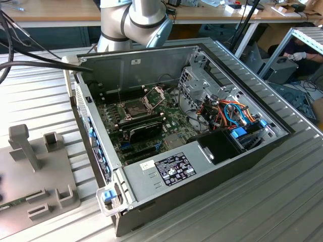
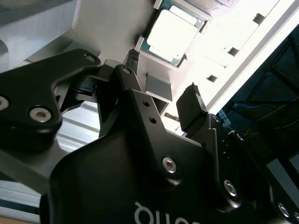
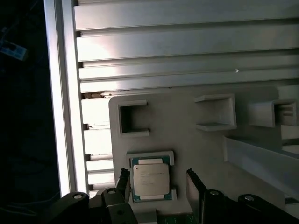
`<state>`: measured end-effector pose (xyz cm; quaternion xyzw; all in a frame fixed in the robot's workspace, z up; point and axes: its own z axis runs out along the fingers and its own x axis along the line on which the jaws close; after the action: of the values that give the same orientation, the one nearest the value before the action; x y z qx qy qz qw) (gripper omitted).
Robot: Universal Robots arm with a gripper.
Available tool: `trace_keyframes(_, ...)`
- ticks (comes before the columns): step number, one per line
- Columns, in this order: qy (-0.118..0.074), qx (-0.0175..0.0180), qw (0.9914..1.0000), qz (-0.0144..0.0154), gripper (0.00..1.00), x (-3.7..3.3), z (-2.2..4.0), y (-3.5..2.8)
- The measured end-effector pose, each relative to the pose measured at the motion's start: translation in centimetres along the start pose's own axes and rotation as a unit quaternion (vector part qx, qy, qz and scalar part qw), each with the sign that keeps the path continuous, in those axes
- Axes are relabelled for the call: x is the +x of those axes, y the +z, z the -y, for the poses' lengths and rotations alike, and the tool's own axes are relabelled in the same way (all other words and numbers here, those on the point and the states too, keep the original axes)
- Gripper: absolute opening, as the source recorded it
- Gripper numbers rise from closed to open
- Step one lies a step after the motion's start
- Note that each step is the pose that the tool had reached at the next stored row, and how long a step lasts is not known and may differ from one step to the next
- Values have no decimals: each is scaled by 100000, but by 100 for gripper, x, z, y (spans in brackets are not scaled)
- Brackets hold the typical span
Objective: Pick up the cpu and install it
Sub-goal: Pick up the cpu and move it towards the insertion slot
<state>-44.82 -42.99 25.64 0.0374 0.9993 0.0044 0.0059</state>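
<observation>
Closest up is the black housing (image 2: 117, 186) that carries the fingers (image 2: 190, 109), and it hides much of the counter beneath it in the second wrist view. The fingers stand apart with nothing held. Between them, nearer the thinner one, the cpu (image 3: 150, 179) lies flat in a shallow square pocket of a grey fixture plate (image 3: 187, 149). That finger doesn't touch the pocket's rim.

In the second wrist view the cpu (image 2: 170, 33) sits just past the fingertips, its metal top washed out by glare. Beyond the fingers the plate carries small open-sided brackets (image 3: 133, 119), then the slatted aluminium counter (image 3: 187, 42).

In the exterior view the arm (image 1: 141, 20) is cut off by the top edge behind an open computer case (image 1: 202, 166). In the case, the socket (image 1: 135, 108) has its frame hinged up.
</observation>
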Motion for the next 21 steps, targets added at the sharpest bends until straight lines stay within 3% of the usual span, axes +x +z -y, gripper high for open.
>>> trace_keyframes(11,-2,15,100000,6,60,3,2,243)
trace_keyframes(21,-4,385,99999,34,60,3,3,264)
